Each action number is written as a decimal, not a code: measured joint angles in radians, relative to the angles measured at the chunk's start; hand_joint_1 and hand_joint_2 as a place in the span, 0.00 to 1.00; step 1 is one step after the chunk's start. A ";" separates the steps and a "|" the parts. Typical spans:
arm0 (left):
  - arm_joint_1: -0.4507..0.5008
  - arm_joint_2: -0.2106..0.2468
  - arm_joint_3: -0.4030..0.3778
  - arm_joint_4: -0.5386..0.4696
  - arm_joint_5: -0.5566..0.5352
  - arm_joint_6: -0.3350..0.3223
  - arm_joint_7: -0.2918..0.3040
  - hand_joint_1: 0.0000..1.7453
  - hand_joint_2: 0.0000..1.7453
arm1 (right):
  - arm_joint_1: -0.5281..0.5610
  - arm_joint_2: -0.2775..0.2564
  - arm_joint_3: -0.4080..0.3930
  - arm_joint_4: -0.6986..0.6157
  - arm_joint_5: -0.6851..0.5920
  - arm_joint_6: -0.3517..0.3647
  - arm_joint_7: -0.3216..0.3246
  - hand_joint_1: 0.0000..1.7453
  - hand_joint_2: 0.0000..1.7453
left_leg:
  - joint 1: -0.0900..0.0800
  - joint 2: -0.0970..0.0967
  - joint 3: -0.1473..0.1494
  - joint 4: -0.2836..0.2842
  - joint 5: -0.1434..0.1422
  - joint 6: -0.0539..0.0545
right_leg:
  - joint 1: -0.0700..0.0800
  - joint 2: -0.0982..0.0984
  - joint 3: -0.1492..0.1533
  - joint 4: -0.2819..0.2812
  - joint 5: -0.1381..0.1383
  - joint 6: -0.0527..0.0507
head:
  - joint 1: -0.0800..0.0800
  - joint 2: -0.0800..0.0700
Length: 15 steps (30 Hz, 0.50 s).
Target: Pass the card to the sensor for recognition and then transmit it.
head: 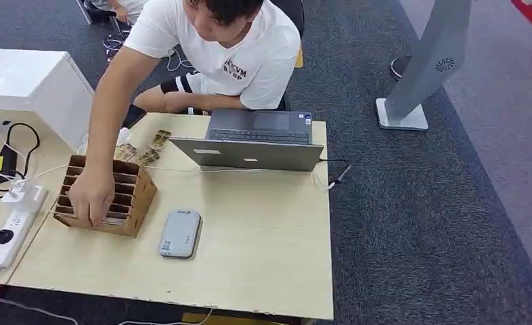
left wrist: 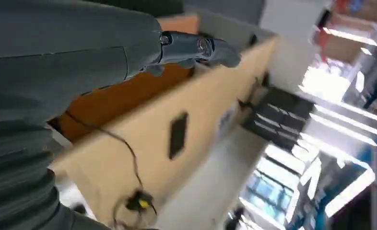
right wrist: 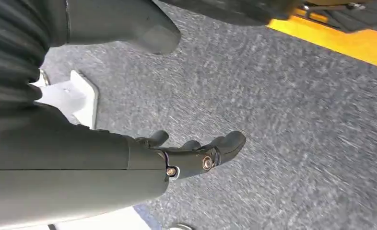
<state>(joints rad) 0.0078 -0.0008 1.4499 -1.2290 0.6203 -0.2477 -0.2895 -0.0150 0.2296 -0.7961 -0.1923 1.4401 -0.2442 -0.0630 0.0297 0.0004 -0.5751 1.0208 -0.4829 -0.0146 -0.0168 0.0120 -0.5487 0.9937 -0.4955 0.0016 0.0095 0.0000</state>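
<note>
Two robot hands, both holding nothing. Left robot hand [left wrist: 192, 49]: fingers stretched out straight, loose, just beside the pale wood edge of the worktop [head: 250, 244]. Right robot hand [right wrist: 189, 160]: fingers lightly curved, thick thumb well apart, hanging over speckled grey carpet [right wrist: 282, 120].

Readable writing: little. Dark print on chest of the person's white T-shirt [head: 250, 54], not legible. Small label on the near end of the grey rounded flat sensor [head: 181, 233], too small to read.

Cards: a few brownish patterned cards [head: 145, 149] lying loose on the worktop behind the brown slotted cardboard rack [head: 131, 193]; rack on the left part of the worktop. Person's hand [head: 91, 196] pressed on the rack's front slots, covering them; cannot tell whether a card is under the fingers. Sensor just right of the rack, apart from it.

Around: grey open laptop [head: 256, 142] at the far edge, screen tipped well back. White power strip [head: 13, 230] with black plugs and cables on the left. White box [head: 33, 84] at far left. Grey slanted stand with white base [head: 419, 74] on the carpet, well apart on the right.
</note>
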 joint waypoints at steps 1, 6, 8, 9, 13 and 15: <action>0.000 -0.005 0.013 0.044 -0.005 0.024 -0.004 0.00 0.00 | -0.001 0.000 0.000 0.000 0.000 -0.005 -0.003 0.00 1.00 | 0.000 0.000 0.000 0.000 0.000 0.001 | 0.000 0.000 0.000 0.000 0.000 0.000 | 0.000 0.000; -0.007 -0.055 0.054 0.314 -0.090 0.233 -0.040 0.00 0.00 | -0.008 0.000 0.003 0.004 0.013 0.009 0.018 0.00 1.00 | -0.003 -0.001 0.001 0.000 0.000 0.002 | -0.003 -0.001 0.001 -0.001 0.001 0.001 | 0.000 0.000; -0.013 -0.078 0.055 0.429 -0.128 0.279 -0.062 0.00 0.00 | -0.012 0.000 0.008 0.005 0.019 0.018 0.041 0.00 1.00 | -0.003 -0.002 0.001 0.001 0.001 0.003 | -0.003 -0.002 0.002 -0.001 0.002 0.003 | 0.000 0.000; -0.017 -0.086 0.055 0.480 -0.145 0.302 -0.068 0.00 0.00 | -0.014 0.000 0.011 0.006 0.020 0.027 0.059 0.00 1.00 | -0.004 -0.002 0.001 0.001 0.001 0.003 | -0.004 -0.002 0.002 -0.001 0.002 0.003 | 0.001 0.000; -0.033 -0.120 0.055 0.657 -0.162 0.345 -0.069 0.00 1.00 | -0.015 -0.002 0.025 0.006 0.034 0.041 0.084 0.00 1.00 | -0.004 -0.002 0.001 0.001 0.001 0.003 | -0.005 -0.002 0.002 -0.001 0.002 0.004 | 0.001 0.000; -0.040 -0.127 0.055 0.716 -0.182 0.381 -0.055 0.00 1.00 | -0.016 -0.002 0.027 0.007 0.039 0.043 0.096 0.00 1.00 | -0.005 -0.002 0.002 0.001 0.001 0.003 | -0.005 -0.002 0.002 -0.001 0.002 0.004 | 0.001 0.000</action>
<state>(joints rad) -0.0318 -0.1278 1.5045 -0.5130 0.4387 0.1332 -0.3440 -0.0310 0.2274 -0.7691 -0.1854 1.4786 -0.2014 0.0328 0.0250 -0.0016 -0.5732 1.0215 -0.4820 -0.0113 -0.0217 0.0105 -0.5470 0.9927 -0.4931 0.0052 0.0107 0.0000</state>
